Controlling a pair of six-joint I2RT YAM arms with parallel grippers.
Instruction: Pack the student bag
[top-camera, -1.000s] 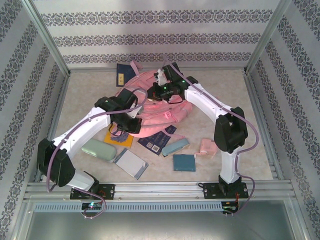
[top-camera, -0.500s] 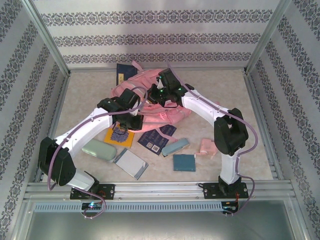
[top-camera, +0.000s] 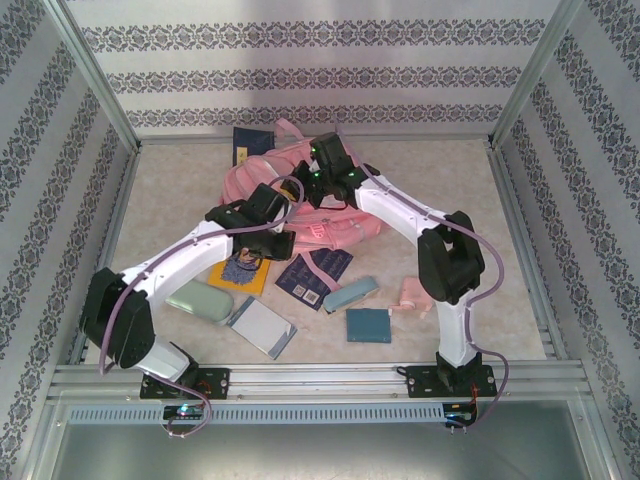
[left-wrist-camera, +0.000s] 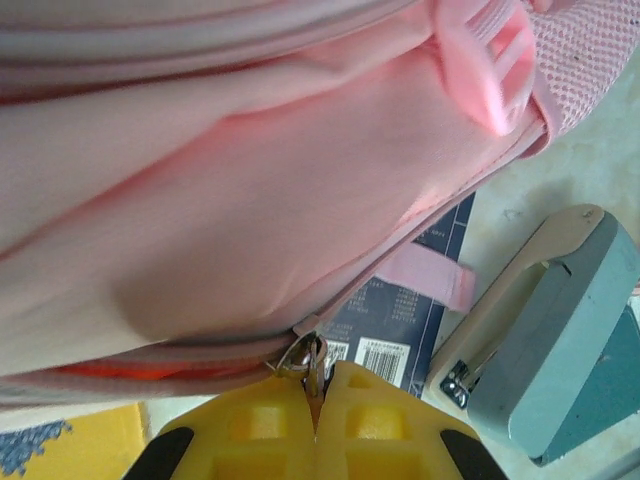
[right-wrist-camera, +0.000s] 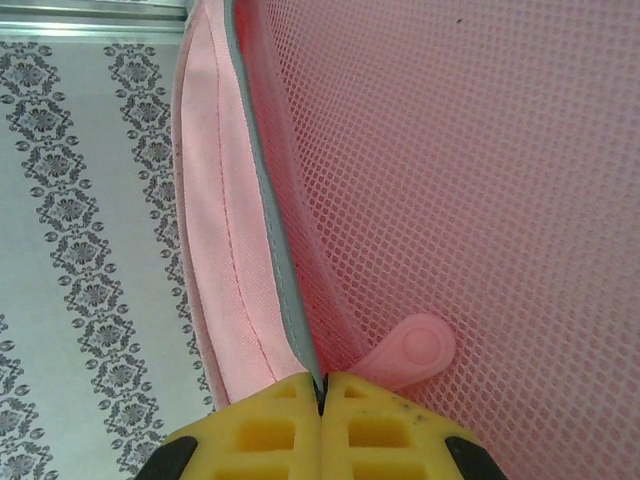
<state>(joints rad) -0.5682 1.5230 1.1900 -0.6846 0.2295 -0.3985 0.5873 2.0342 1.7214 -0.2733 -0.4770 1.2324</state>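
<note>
Heaped just past the middle of the beige table (top-camera: 470, 180), toward 12 o'clock from the arm bases: large pink fabric backpack (top-camera: 248, 180). Pressed together on the small metal zip pull (left-wrist-camera: 303, 357) at the bag's lower seam: left gripper (left-wrist-camera: 318, 388), at 7 o'clock of the bag in the top view. Pinched shut on a grey-piped pink fabric edge (right-wrist-camera: 268, 220) beside the pink mesh panel (right-wrist-camera: 470, 170): right gripper (right-wrist-camera: 322, 388), at 1 o'clock of the bag. Probably gripped from two sides so as to brace the fabric while the zip is drawn open for packing. Partly under the bag at 5 o'clock, a navy booklet (left-wrist-camera: 400, 335) bearing a barcode and white print, too small to read; just beside it a blue-grey stapler (left-wrist-camera: 560, 330). No brand legible on the bag itself
</note>
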